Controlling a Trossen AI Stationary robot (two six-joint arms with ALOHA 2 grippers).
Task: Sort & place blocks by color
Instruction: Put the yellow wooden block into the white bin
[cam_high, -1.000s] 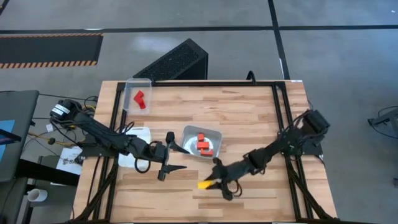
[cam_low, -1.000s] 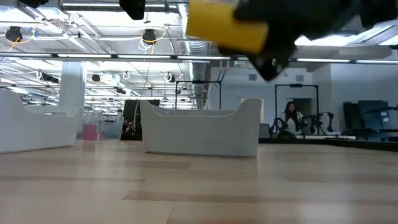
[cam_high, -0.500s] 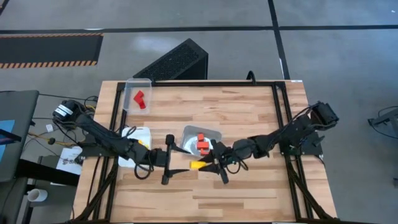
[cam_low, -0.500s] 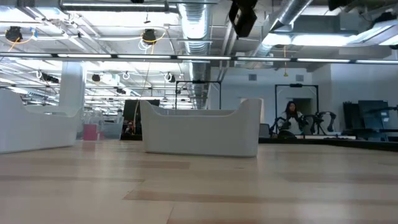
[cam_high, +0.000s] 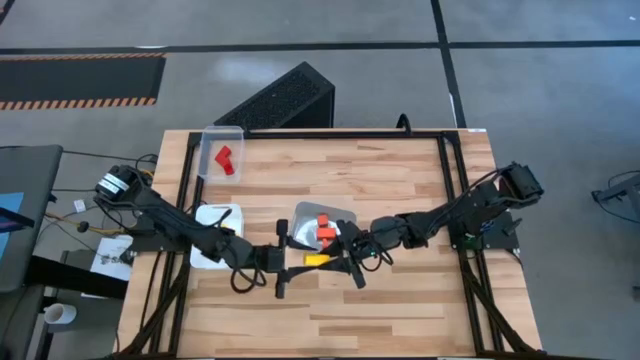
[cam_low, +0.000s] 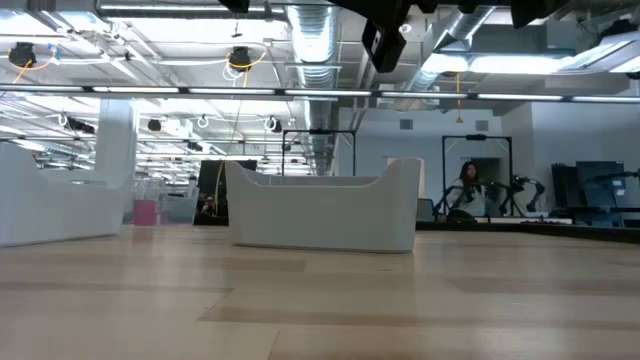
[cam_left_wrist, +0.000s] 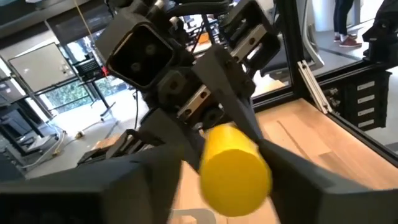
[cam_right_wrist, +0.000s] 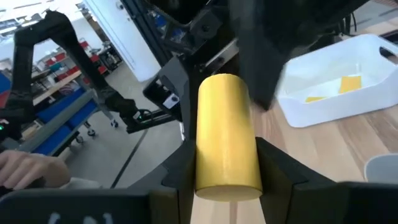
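A yellow cylinder block (cam_high: 318, 259) hangs level above the table's near middle, between my two grippers, which face each other. My right gripper (cam_high: 338, 262) is shut on one end of it. My left gripper (cam_high: 292, 264) is open; its fingers (cam_left_wrist: 163, 177) stand on either side of the block's other end (cam_left_wrist: 235, 173), and I cannot tell whether they touch it. Red and orange blocks (cam_high: 324, 230) lie in the middle clear tray (cam_high: 345, 215). A red block (cam_high: 224, 159) lies in the far-left clear tray (cam_high: 212, 136). Yellow pieces (cam_right_wrist: 348, 84) lie in the white tray (cam_high: 232, 210). My right gripper pinches the yellow block's round sides (cam_right_wrist: 214, 174) between its two fingers, at the end toward the table's right. The fingers come in level from the table's right and lie along the block. The block sticks out past the fingertips toward my left gripper, clear of the table.
A black slotted box (cam_high: 285, 98) lies beyond the table's far edge. Black frame rails (cam_high: 452, 165) run along the table's sides. In the low view the middle tray (cam_low: 320, 210) stands on bare wood. A person (cam_low: 468, 190) is in the room far behind.
My right gripper has carried the yellow block up and toward the table's far and left sides, out of the low view, up to my left gripper. My left gripper has moved toward the table's right and near edges and rolled about its pointing line.
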